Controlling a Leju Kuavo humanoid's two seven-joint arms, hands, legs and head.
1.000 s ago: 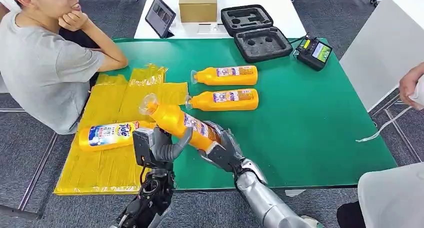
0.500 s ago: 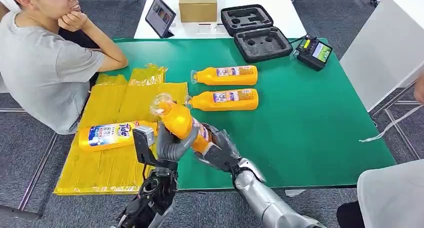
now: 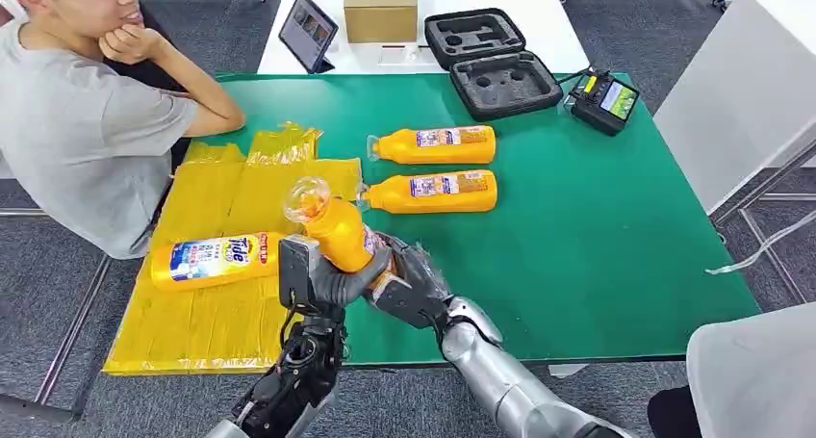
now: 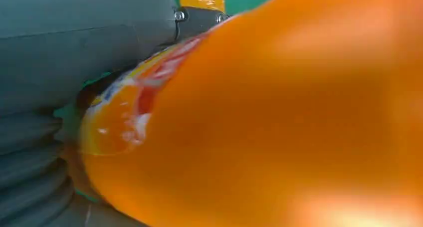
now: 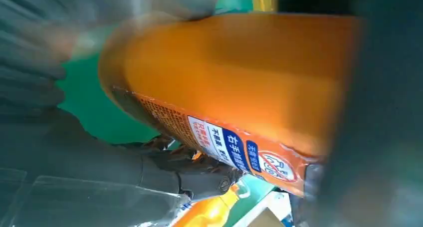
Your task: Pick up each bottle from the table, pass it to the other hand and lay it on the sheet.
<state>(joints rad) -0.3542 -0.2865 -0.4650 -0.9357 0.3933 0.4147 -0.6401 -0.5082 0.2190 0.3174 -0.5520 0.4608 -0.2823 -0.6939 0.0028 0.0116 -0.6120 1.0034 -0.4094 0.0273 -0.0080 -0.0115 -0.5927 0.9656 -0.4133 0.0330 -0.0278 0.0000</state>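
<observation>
Near the front edge of the green table [image 3: 597, 226], an orange bottle [image 3: 339, 231] is held above the surface in the right hand, tilted with its clear cap raised and pointing away from the robot. The left hand [image 3: 322, 279] is open around the bottle's middle, its thick grey thumb crossing the front of the body. The right hand [image 3: 409, 284] is closed around the lower, labelled end, just beside and touching the left hand. In the left wrist view the bottle [image 4: 279, 117] is pressed close against the grey thumb; in the right wrist view its label [image 5: 234, 147] is seen beside the dark fingers.

To the left, the yellow sheet [image 3: 207, 313] is spread over the table's front left corner, and a labelled bottle [image 3: 216, 259] lies on its side on it. Farther in, near the table's middle, two more orange bottles [image 3: 433, 192] [image 3: 435, 145] lie side by side, caps toward the sheet. At the far edge are set an open black foam case [image 3: 493, 61] and a handheld controller [image 3: 604, 99]. A person in a grey shirt [image 3: 82, 140] leans an elbow on the far left corner.
</observation>
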